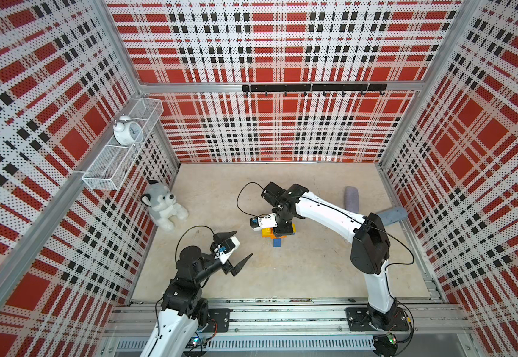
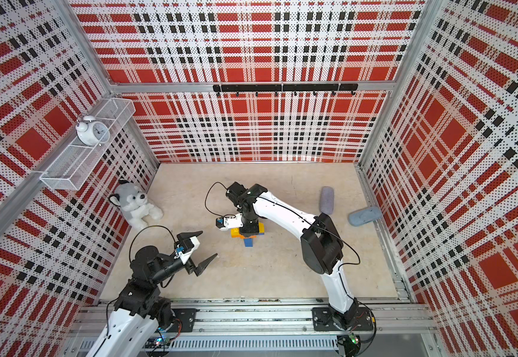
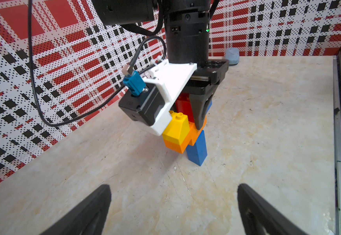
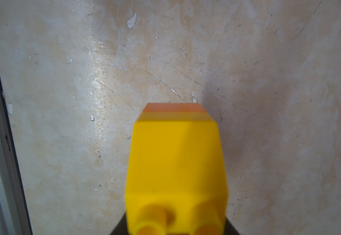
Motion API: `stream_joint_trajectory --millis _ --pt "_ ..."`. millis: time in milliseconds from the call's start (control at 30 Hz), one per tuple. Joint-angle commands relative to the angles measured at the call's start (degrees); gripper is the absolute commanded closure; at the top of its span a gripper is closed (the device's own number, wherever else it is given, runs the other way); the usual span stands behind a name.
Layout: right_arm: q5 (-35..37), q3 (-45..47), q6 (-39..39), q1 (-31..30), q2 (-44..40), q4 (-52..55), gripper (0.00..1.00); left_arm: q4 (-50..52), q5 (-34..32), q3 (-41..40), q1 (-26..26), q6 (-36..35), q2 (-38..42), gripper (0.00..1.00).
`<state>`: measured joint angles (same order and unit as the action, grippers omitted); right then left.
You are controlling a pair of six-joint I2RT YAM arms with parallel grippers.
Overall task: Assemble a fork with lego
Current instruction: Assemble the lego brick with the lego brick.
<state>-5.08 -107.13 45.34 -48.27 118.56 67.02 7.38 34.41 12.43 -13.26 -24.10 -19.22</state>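
– Left wrist view shows me the table (image 1: 313,272) with the fork (image 3: 177,130) upright near its middle, blue handle (image 3: 197,151) downward. How will it handle?
– Light and stiff, I reckon, but slick-sided, and the stud joints could pop. I'd squeeze flat faces, low on the crossbar (image 3: 194,133).
– My right gripper (image 1: 283,231) is clamped on the red prong (image 3: 182,105); my left gripper (image 1: 244,244) gapes empty toward the left edge.
– I judge the near edge offers the widest clear run.

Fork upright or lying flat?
Upright: the fork stands handle-down, prongs up, with the right gripper shut on its top.
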Motion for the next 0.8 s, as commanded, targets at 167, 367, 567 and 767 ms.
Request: stream_joint_trajectory --millis 167,367,567,767 --pt "-0.6 1.9 -1.1 -0.7 5.1 -2.3 0.78 -0.7 -0.2 -1.0 -0.5 -0.4 0.5 0.02" --pt "-1.7 5.2 -1.9 0.2 1.6 -4.0 0.78 -0.7 -0.3 -1.0 -0.4 -0.4 0.6 0.02" --pt "1.9 1.4 -7.2 -0.5 2.1 0.1 0.78 -0.9 -0.5 -0.9 -0.4 -0.4 0.4 0.02" --pt "3.1 -0.9 -11.2 -1.9 3.7 2.7 0.77 -1.6 -0.5 -0.9 -0.5 -0.5 -0.3 0.02"
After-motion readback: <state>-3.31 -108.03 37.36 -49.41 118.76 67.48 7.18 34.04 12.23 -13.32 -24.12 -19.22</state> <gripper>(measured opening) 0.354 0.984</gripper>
